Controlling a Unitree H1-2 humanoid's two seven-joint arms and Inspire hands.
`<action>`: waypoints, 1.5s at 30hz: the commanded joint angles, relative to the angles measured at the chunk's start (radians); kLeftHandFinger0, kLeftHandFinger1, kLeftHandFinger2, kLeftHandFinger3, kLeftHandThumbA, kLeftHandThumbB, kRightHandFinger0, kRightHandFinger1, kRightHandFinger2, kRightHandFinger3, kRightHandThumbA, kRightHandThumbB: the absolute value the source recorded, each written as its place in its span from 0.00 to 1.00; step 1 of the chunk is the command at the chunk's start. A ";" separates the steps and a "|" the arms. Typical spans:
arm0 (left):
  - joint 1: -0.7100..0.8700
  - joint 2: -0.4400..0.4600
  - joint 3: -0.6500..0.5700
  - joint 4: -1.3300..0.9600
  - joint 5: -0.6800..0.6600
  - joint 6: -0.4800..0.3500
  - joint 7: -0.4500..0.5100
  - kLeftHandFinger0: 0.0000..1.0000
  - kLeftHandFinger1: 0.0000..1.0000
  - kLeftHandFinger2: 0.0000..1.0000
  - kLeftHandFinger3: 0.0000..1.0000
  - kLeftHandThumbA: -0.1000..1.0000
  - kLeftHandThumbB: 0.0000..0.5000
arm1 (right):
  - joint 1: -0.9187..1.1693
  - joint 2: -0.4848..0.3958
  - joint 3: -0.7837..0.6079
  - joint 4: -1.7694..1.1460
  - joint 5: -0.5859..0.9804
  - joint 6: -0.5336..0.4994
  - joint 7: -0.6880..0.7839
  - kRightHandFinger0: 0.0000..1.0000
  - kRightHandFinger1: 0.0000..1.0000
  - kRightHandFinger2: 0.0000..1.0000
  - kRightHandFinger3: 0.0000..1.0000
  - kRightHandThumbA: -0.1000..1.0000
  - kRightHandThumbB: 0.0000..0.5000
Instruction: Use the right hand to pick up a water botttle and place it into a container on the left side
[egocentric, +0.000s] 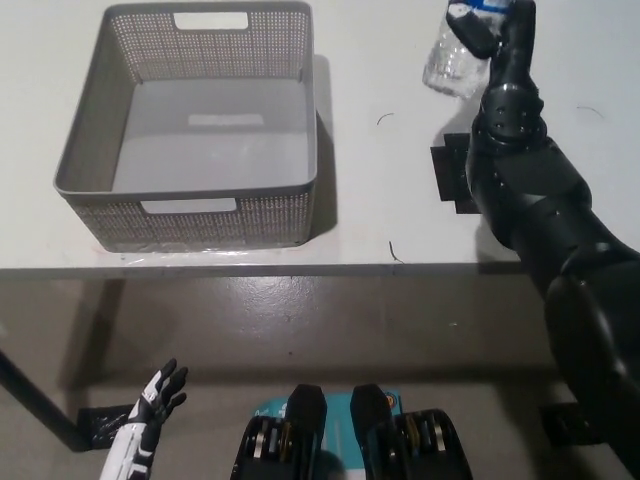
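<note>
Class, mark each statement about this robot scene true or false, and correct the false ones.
1. The right hand holds the water bottle above the table. True.
2. The bottle lies inside the grey basket. False: the basket holds nothing; the bottle is up in the hand, to its right.
3. The left hand rests on the basket's rim. False: it hangs low below the table edge, fingers apart, holding nothing.
4. A black square mat lies on the table, partly hidden by the right arm. True.
</note>
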 joint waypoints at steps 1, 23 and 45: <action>0.016 0.013 -0.015 -0.004 0.001 -0.048 -0.015 1.00 1.00 1.00 1.00 1.00 0.49 | -0.105 0.049 0.050 -0.107 -0.065 -0.119 -0.062 0.00 0.17 0.56 0.67 0.00 0.28; 0.028 0.015 -0.045 0.013 0.012 -0.050 -0.023 1.00 1.00 1.00 1.00 1.00 0.52 | -0.159 0.253 0.151 -0.046 -0.132 -0.152 -0.136 0.00 0.01 0.40 0.52 0.00 0.26; -0.031 0.038 -0.084 0.022 0.032 -0.051 -0.043 1.00 1.00 1.00 1.00 1.00 0.46 | -0.070 0.295 0.160 0.053 -0.109 -0.094 -0.022 0.02 0.28 0.74 0.72 0.00 0.32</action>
